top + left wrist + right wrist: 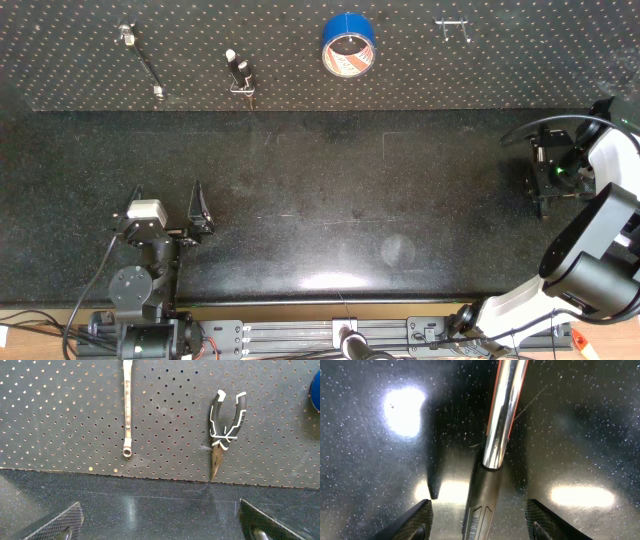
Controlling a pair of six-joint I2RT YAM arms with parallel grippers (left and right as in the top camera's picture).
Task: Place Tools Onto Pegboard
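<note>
**Polished steel tool between open jaws on the desk**

The metal tool (500,420) lies flat on the dark desk (350,200) near its right end, directly beneath the right gripper (480,510). That gripper points down at it, with its jaws part open, one on each side, and neither touching it. It has a bright round shaft that runs into a thicker, duller body close to the jaws. Its far end is out of view, so I cannot tell what kind of tool it is.

Its shaft looks like steel, so it is probably stiff, heavy for its size and hard to damage. The polish suggests it is slippery, and a round shaft could roll or swing in a light pinch. The thicker body beside the joint looks like the safer place to take hold, squarely across, leaving one end free for hanging.

The left gripper (167,200) is raised at the desk's left, with its jaws wide open and empty. On the pegboard (400,80) hang a wrench (143,62), pliers (240,72) and a blue tape roll (349,45). A bare hook (453,30) stands free to their right.
</note>
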